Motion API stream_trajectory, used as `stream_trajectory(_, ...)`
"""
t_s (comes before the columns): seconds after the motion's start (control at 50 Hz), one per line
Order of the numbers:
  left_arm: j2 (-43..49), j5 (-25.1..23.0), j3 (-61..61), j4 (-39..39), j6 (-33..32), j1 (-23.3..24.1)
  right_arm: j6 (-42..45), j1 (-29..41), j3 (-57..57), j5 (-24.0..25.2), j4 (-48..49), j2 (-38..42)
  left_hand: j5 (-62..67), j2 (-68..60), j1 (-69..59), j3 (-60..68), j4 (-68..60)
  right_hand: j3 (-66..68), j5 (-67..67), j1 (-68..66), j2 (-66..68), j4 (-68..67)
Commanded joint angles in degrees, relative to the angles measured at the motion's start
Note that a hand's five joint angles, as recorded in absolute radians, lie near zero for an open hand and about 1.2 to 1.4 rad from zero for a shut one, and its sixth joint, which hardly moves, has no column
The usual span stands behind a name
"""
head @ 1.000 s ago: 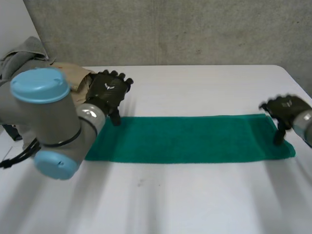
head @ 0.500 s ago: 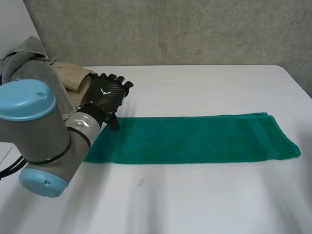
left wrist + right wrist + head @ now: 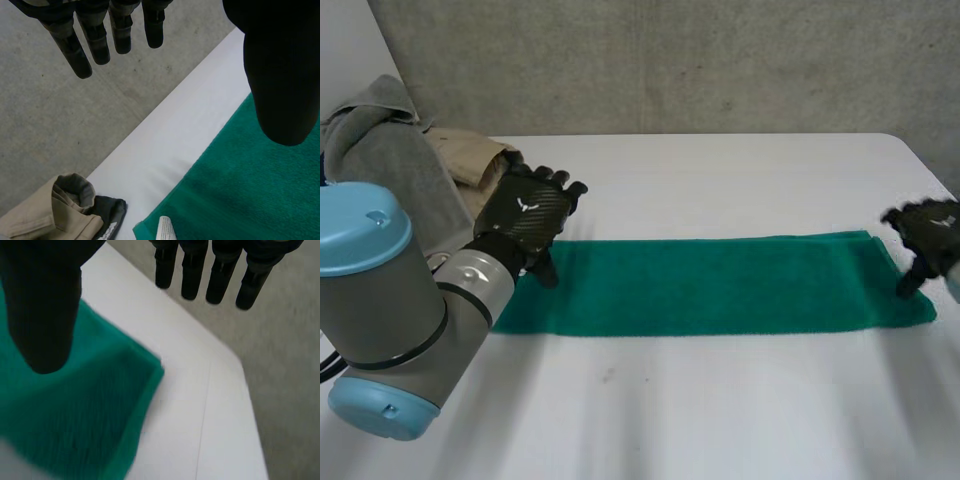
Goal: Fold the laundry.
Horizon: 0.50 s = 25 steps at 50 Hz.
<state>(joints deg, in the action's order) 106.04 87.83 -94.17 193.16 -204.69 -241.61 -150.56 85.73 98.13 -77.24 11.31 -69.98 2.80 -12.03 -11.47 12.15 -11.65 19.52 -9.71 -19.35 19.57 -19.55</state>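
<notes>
Left hand (image 3: 530,212) over left end of green towel (image 3: 720,285), fingers straight, thumb spread, holding nothing. Right hand (image 3: 926,232) likewise at right end. Towel flat on desk (image 3: 720,420). Risk: uneven pinches skew fold; nearby clothes pile (image 3: 400,150) may snag.

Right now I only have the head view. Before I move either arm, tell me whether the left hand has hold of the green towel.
Observer: No. In its wrist view the left hand is open: fingers straight, thumb over the green towel, nothing pinched.
Operator: Now report the right hand.
Observer: The right hand is open too, thumb over the towel near its corner, fingers straight above bare table.
Operator: Give me a landmark for the left corner.
Observer: A white label sits at that corner.
</notes>
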Motion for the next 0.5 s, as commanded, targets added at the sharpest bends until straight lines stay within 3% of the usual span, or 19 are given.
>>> stream_trajectory(0.02, 0.3, -0.3, -1.2, 1.8, 0.0, 0.2, 1.1, -6.5, 0.6, 6.7, -2.7, 4.8, -2.8, 2.0, 1.5, -2.1, 1.6, 13.4, -13.2, -13.6, 13.4, -13.4)
stream_trajectory(0.22, 0.7, -0.3, -2.2, 3.7, 0.0, 0.4, 1.3, -6.7, -0.3, 7.1, -1.5, 8.2, -2.8, 2.0, 1.5, -2.1, 1.6, 18.5, -18.3, -18.6, 18.4, -18.4)
stream_trajectory(0.26, 0.7, -0.3, -2.3, 3.8, 0.0, 0.3, 1.3, -6.7, -0.8, 7.0, -1.5, 8.9, -2.8, 2.0, 1.5, -2.1, 1.6, 34.0, -33.8, -34.2, 34.0, -34.0)
stream_trajectory(0.28, 0.7, -0.3, -2.3, 3.8, 0.0, 0.3, 1.4, -6.8, -1.3, 6.9, -1.6, 9.3, -2.8, 2.0, 1.5, -2.1, 1.6, 59.3, -59.1, -59.4, 59.2, -59.2)
stream_trajectory(0.4, 0.7, -0.3, -2.4, 3.8, 0.0, 0.3, 2.8, -9.6, -1.5, 1.1, 0.7, 8.6, -2.8, 2.0, 1.5, -2.1, 1.6, 60.5, -60.3, -60.6, 60.4, -60.5)
stream_trajectory(0.5, 0.0, -0.3, -2.6, 3.7, 0.0, 0.2, 9.8, -12.0, -3.8, -5.5, 2.8, 6.5, -2.8, 2.0, 1.5, -2.1, 1.6, 60.5, -60.3, -60.6, 60.4, -60.5)
